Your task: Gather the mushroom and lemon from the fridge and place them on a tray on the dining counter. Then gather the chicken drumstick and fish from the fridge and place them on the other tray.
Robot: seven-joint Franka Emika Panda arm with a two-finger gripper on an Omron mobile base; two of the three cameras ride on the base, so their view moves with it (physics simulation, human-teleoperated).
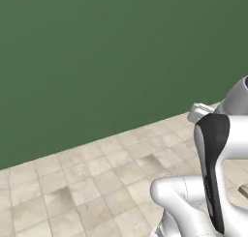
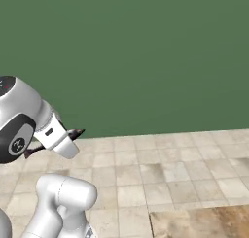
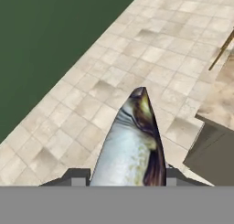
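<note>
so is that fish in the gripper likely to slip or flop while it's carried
The fish juts straight out past the gripper without drooping, so it probably behaves stiffly. Its glossy, tapered body looks slippery and could slide forward. Held near its middle, it may pivot if jolted.

We see the fish [image 3: 132, 145] run out under the hand view's bottom edge, so its rear half is lost. The 2 fingertips [image 3: 77, 176] show as dark stubs beside it (contact hidden). In the right base view the gripper's white hand shows at the end of the wrist.
</note>
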